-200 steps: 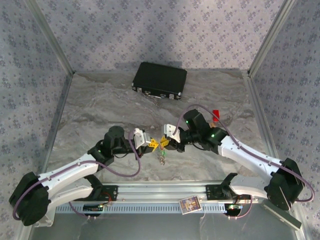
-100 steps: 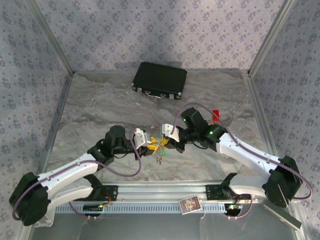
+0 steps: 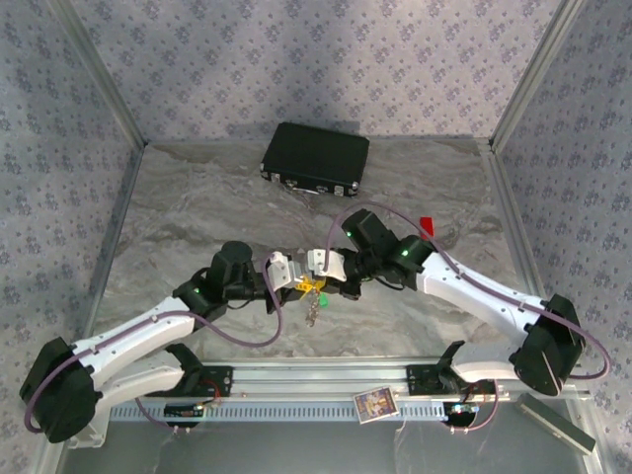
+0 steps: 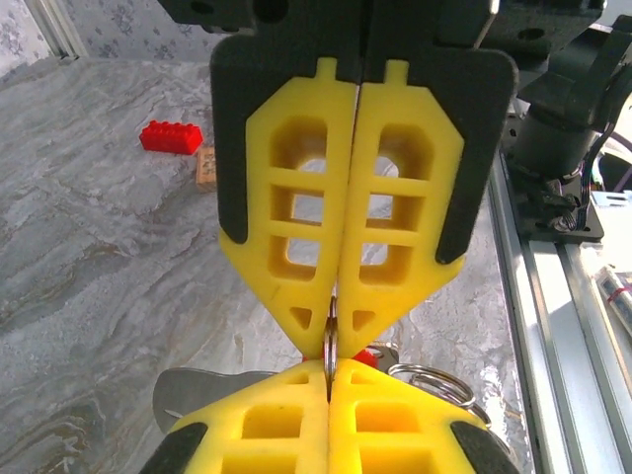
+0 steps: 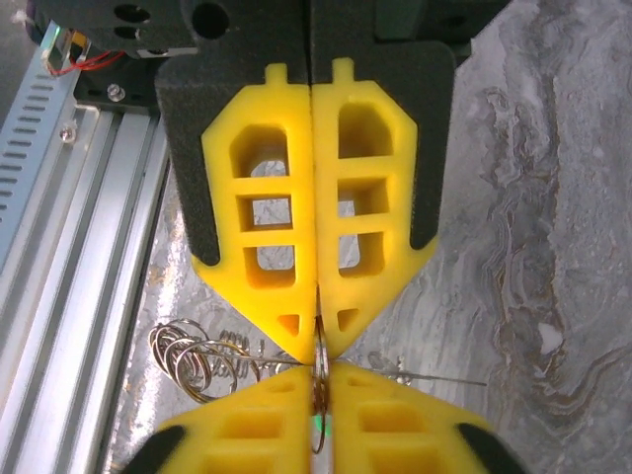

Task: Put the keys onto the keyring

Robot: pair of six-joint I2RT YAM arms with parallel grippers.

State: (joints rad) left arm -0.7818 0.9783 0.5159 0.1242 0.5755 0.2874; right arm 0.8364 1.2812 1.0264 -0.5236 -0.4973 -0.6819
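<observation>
Over the middle of the table my left gripper (image 3: 299, 286) and right gripper (image 3: 322, 282) meet tip to tip. Both are shut on the thin metal keyring (image 4: 331, 348), which runs edge-on between the two pairs of yellow fingers. In the left wrist view my left gripper (image 4: 334, 336) pinches it from below. The right arm's fingers (image 4: 405, 425) hold it above. A red key tag (image 4: 371, 354) and a grey key blade (image 4: 193, 395) show behind them. In the right wrist view my right gripper (image 5: 318, 341) clamps the keyring (image 5: 319, 380), with a green tag (image 5: 318, 423) glimpsed lower down. Keys (image 3: 314, 310) dangle beneath.
A black case (image 3: 316, 158) lies at the back of the table. A red block (image 3: 427, 225) sits just beyond the right arm. A tan block (image 4: 205, 166) lies beside it. Small spare rings (image 5: 188, 357) hang alongside. The metal rail (image 3: 316, 380) runs along the front.
The right gripper has turned a little, and the grippers' fingertips now touch. The dangling keys stay below them.
</observation>
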